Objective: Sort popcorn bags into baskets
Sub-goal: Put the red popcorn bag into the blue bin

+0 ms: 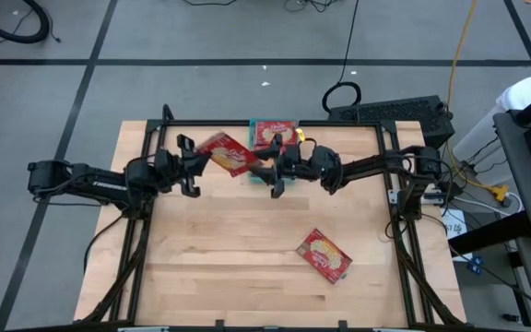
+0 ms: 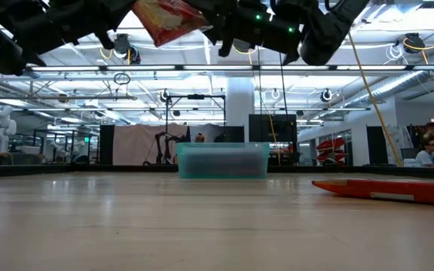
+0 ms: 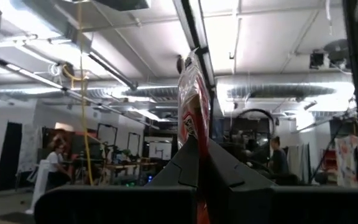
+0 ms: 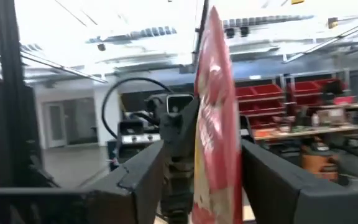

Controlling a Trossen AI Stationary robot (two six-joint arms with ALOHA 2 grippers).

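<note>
A red popcorn bag (image 1: 226, 154) hangs in the air between my two grippers, above the table's far middle; it also shows at the top of the low view (image 2: 168, 19). My left gripper (image 1: 194, 160) is shut on its left end. My right gripper (image 4: 202, 148) is open, one finger on each side of the bag's right end (image 4: 216, 112). The teal basket (image 2: 223, 160) stands at the far edge with a red bag (image 1: 273, 132) lying in it. Another popcorn bag (image 1: 325, 255) lies flat on the table at the near right. My left gripper pinches the bag's left end (image 3: 195, 132) between its two shut fingers, which slant upward from the table's left side. The bag is lifted clear of the table and sticks out beyond the fingertips, edge-on in the left wrist view. My right gripper: I cannot tell whether its fingers (image 4: 263, 171) touch the bag.
A black frame (image 1: 247, 123) runs around the table's edges. A dark keyboard-like box (image 1: 395, 112) sits just beyond the far right corner. Bare wood (image 1: 219, 249) spreads over the near left half of the table. People sit in the room beyond the table.
</note>
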